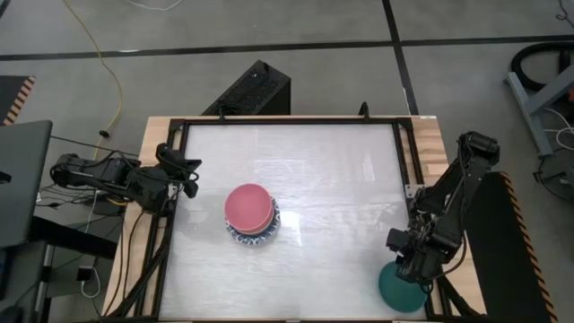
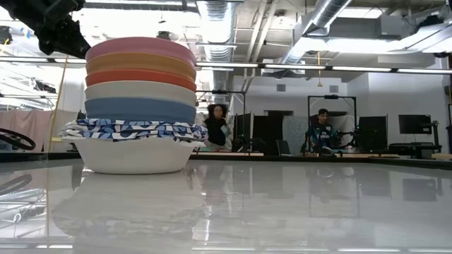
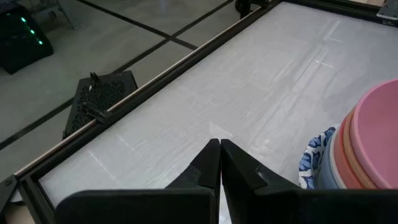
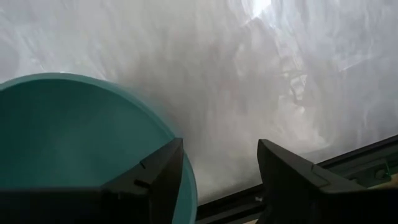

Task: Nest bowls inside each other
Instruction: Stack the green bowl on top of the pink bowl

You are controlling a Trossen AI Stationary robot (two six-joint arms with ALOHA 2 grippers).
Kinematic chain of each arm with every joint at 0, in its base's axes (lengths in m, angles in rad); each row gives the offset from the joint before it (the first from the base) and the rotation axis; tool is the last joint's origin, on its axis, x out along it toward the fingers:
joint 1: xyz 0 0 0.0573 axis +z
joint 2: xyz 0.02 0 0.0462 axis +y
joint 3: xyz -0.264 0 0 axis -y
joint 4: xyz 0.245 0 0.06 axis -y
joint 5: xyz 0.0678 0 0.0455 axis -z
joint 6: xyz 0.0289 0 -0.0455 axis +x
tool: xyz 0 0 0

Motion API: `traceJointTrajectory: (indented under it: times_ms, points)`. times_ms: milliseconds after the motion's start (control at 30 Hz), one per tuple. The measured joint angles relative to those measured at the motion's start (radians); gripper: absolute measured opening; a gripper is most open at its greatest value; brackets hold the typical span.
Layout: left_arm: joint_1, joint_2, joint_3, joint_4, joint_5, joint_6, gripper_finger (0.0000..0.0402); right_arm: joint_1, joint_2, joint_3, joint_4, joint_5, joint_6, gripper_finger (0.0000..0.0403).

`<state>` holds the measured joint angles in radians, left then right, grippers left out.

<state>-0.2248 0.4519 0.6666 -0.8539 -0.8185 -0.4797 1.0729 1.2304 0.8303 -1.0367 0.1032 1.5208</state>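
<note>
A stack of nested bowls (image 1: pixel 251 213) stands mid-table, pink on top, then orange, red, cream and blue, with blue-patterned rims over a white bottom bowl (image 2: pixel 138 106). A single teal bowl (image 1: pixel 397 289) sits upright at the near right corner. My right gripper (image 4: pixel 221 180) is open, pointing down over the teal bowl's rim (image 4: pixel 189 186). One finger is over the inside and the other is outside, toward the table frame. My left gripper (image 3: pixel 220 168) hovers shut at the table's left side, apart from the stack (image 3: pixel 367 149).
A black frame (image 1: pixel 287 121) borders the white tabletop, and its bar runs close beside the teal bowl (image 4: pixel 348 162). A black box (image 1: pixel 251 90) lies on the floor beyond the far edge. Two people sit far back in the room (image 2: pixel 321 130).
</note>
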Motion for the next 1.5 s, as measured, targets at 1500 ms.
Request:
traceJointTrajectory:
  times_ms: [1500]
  points:
    - [0.000, 0.000, 0.000, -0.001, -0.008, 0.001, 0.0000, -0.003, 0.114, -0.001, 0.088, -0.126, -0.218, 0.0226]
